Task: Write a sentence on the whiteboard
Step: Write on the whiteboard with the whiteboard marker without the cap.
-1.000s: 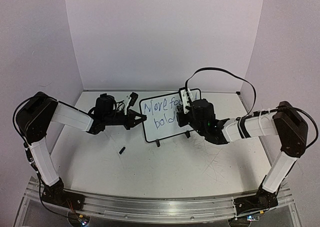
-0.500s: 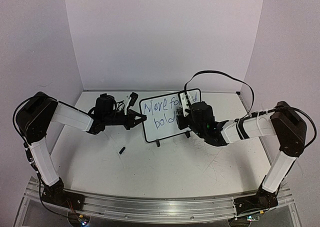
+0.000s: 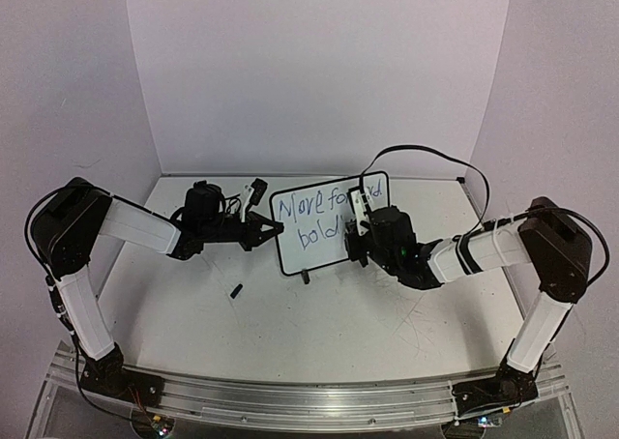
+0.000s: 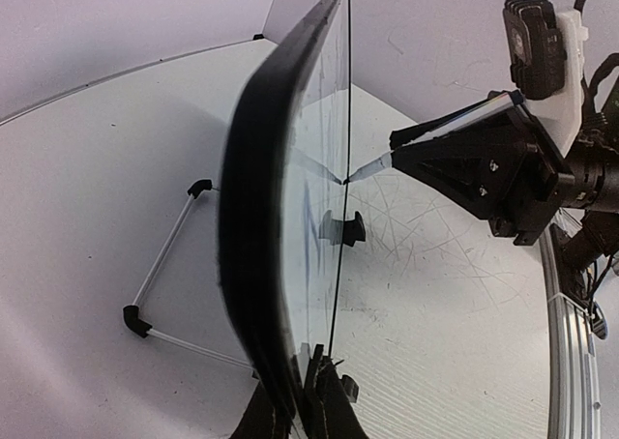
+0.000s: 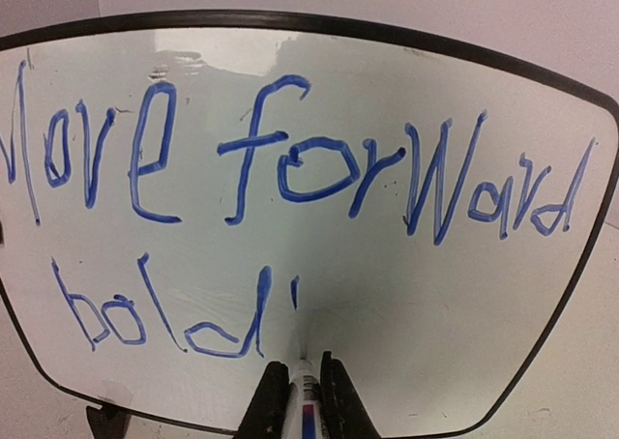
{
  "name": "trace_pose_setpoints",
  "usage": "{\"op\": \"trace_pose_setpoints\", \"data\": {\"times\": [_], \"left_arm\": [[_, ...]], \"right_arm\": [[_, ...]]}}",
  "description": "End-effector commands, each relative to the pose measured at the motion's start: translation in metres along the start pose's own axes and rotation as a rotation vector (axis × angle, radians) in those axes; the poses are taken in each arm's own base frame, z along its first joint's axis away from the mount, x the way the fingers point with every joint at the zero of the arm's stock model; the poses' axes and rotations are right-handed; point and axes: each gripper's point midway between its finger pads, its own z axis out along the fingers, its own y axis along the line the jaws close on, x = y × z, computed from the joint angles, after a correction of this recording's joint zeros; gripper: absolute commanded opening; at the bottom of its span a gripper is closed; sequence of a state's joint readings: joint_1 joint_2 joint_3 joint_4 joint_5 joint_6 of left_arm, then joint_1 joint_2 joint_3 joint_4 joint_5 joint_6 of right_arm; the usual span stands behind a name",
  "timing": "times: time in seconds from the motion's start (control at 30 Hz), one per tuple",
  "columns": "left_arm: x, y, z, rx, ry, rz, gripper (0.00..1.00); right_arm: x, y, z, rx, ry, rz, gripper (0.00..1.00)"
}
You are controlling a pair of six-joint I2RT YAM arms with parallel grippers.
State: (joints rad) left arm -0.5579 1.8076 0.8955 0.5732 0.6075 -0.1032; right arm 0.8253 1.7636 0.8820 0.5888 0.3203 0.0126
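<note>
Top view: whiteboard [image 3: 311,228] upright mid-frame on the worktop [image 3: 319,333], near the back wall. Its left edge is clenched in the left pincer [image 3: 274,229]. On the right, the right pincer [image 5: 301,402] is grasping a marker [image 5: 303,376], tip touching the board at bottom centre of the right wrist view, just right of "bold". The blue sentence [image 5: 290,159] reads "Move forward" on the top line, with "bold" plus one short stroke at lower left. The wire stand [image 4: 164,294] sits behind the board. A small black piece [image 3: 235,290] lies on the worktop at lower left, apart from the board.
</note>
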Motion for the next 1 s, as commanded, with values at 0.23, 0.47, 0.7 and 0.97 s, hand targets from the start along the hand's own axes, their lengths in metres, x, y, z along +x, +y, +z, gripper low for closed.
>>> {"op": "trace_pose_setpoints", "data": {"times": [0.23, 0.47, 0.7, 0.97], "left_arm": [[0.021, 0.037, -0.002, -0.164, 0.07, 0.031, 0.0], [0.02, 0.037, -0.001, -0.164, 0.07, 0.033, 0.0], [0.02, 0.037, -0.001, -0.165, 0.07, 0.035, 0.0], [0.021, 0.037, -0.001, -0.163, 0.071, 0.034, 0.0]], "right_arm": [[-0.061, 0.0, -0.01, -0.032, -0.145, 0.061, 0.0], [-0.064, -0.001, 0.0, -0.006, -0.161, 0.047, 0.0], [-0.054, 0.0, 0.013, 0.013, -0.141, 0.005, 0.0], [-0.031, -0.003, 0.007, 0.013, -0.097, 0.005, 0.0]]}}
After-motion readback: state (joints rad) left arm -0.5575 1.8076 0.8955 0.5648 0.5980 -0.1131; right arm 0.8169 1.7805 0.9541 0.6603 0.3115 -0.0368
